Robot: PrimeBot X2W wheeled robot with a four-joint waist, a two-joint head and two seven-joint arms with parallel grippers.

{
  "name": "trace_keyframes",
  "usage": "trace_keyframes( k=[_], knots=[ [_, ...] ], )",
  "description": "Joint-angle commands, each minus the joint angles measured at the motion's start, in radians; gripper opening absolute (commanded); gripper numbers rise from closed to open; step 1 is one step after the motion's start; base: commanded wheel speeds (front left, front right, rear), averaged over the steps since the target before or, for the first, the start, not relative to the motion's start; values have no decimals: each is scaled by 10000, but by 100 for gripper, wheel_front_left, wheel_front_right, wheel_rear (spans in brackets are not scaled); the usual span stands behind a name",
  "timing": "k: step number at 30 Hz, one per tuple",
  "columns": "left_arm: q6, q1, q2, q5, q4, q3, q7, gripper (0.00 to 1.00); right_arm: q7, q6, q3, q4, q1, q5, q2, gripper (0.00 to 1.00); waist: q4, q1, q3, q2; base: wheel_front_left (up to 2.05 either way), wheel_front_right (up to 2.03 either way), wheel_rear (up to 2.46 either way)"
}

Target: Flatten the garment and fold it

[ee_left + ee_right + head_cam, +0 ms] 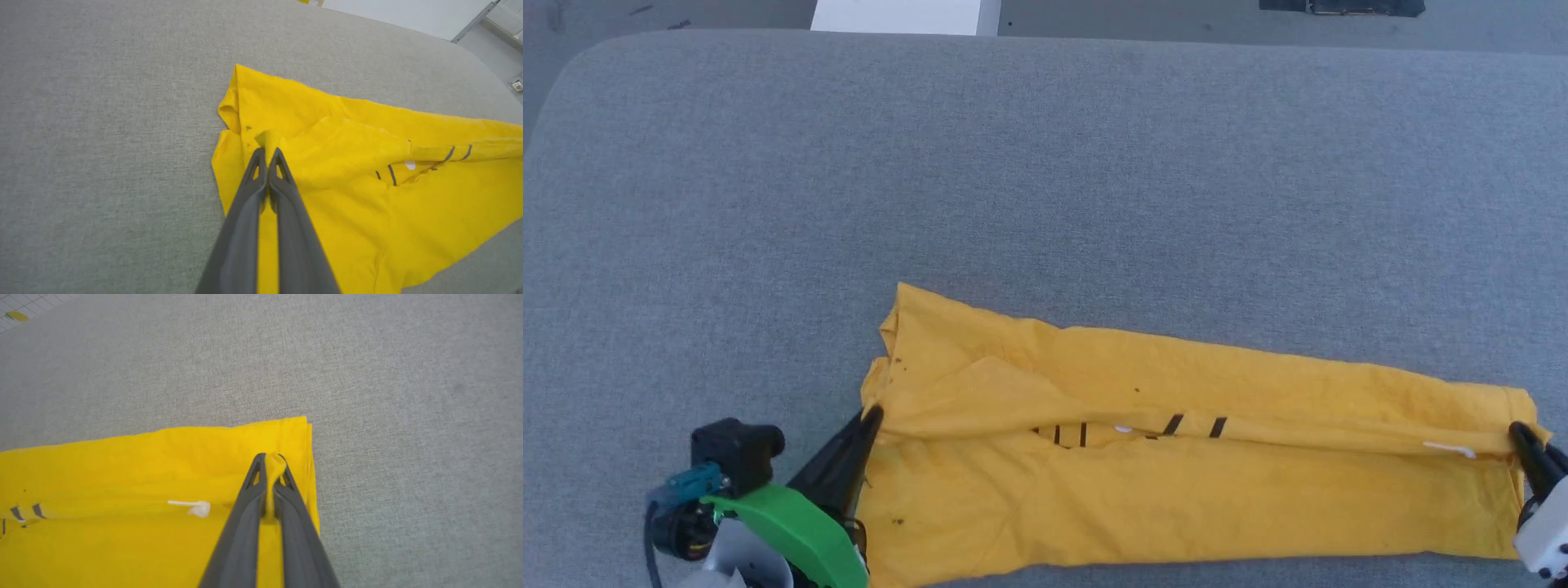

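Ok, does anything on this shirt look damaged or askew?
Yes. The garment has small dark spots near its left end; holes or stains, I cannot tell. Its folded-over flap lies uneven, crumpled by the left gripper, with print stripes peeking through the gap. The right gripper pinches the other end.

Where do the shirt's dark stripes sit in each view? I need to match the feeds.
Head view: stripes low centre, peeking from under the fold.
Left wrist view: stripes at middle right.
Right wrist view: stripes by the left edge, lower half.
Shared landmark: the long fold across the shirt, just above the stripes.
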Motion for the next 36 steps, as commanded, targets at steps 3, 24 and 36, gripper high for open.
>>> trace_keyframes(
  k=[3, 24, 36],
  knots=[
    [-184, -165, -259, -38, 699, -276, 166, 0, -164, -15, 206, 399, 35, -275, 44, 0, -26, 0, -4, 0, 0, 0, 0],
    [2197, 88, -1325, 2430, -315, 1858, -2079, 100, 180, -15, -449, 134, -190, -540, 157, 100, -65, 0, -62, 0, 0, 0, 0],
    [1973, 537, -2263, 4207, -652, 2421, -2088, 100, 361, -15, -27, 2074, -453, -613, 247, 44, 293, 0, 412, 0, 0, 0, 0]
  ],
)
